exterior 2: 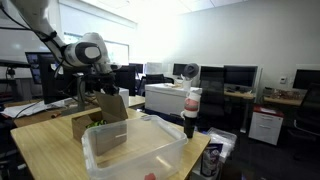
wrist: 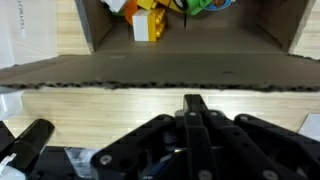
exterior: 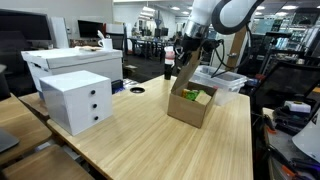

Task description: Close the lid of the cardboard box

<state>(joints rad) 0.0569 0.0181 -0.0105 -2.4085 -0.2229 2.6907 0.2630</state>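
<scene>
The cardboard box (exterior: 190,106) stands open on the wooden table, also seen in an exterior view (exterior 2: 88,124). Its lid (exterior: 184,70) stands up, tilted, from one top edge, and shows in an exterior view (exterior 2: 113,106). In the wrist view the lid (wrist: 160,70) runs across the frame as a brown band with a rough edge. Beyond it the box (wrist: 285,25) holds yellow and green toys (wrist: 148,20). My gripper (wrist: 193,100) is shut and empty, its tip just behind the lid's free edge. It shows in both exterior views (exterior: 178,58) (exterior 2: 88,92).
A white drawer unit (exterior: 76,100) and a larger white box (exterior: 70,64) stand on the table. A clear plastic bin (exterior 2: 135,150) is beside the cardboard box, also seen in an exterior view (exterior: 224,78). A bottle (exterior 2: 190,114) stands near the bin. Desks and monitors fill the background.
</scene>
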